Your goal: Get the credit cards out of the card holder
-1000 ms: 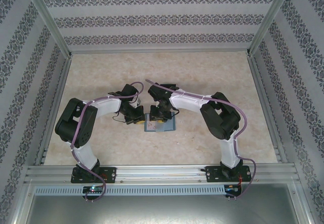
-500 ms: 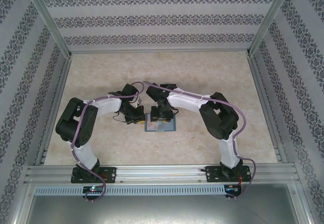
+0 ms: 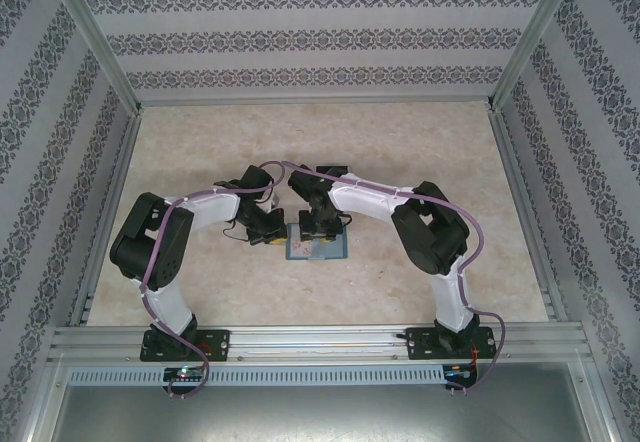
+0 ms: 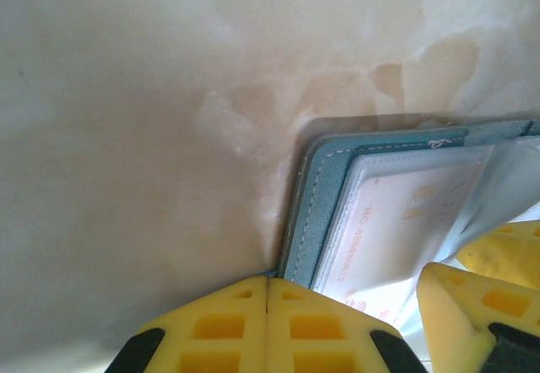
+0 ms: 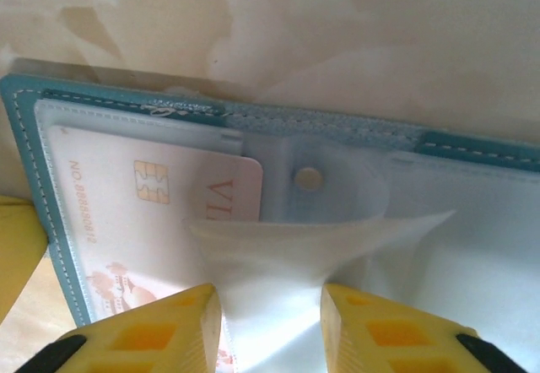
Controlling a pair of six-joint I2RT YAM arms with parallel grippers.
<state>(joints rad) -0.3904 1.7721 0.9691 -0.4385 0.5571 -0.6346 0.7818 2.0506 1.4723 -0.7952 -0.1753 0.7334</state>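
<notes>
Teal card holder [image 3: 318,247] lies open mid-table, a pale credit card [image 5: 143,221] still in its clear pocket. Left gripper [image 4: 267,327], closed, sits at the holder's edge; right gripper [image 5: 268,327], fingers apart, straddles a lifted sleeve [image 5: 321,229]. No card appears out yet.

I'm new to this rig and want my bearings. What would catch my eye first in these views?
An open teal card holder lies at the middle of the marbled table. Over it, the right gripper stands with its yellow fingers apart on either side of a clear sleeve that bulges up. A pale pink card with a gold chip sits in the left pocket. The left gripper is shut at the holder's corner.
</notes>
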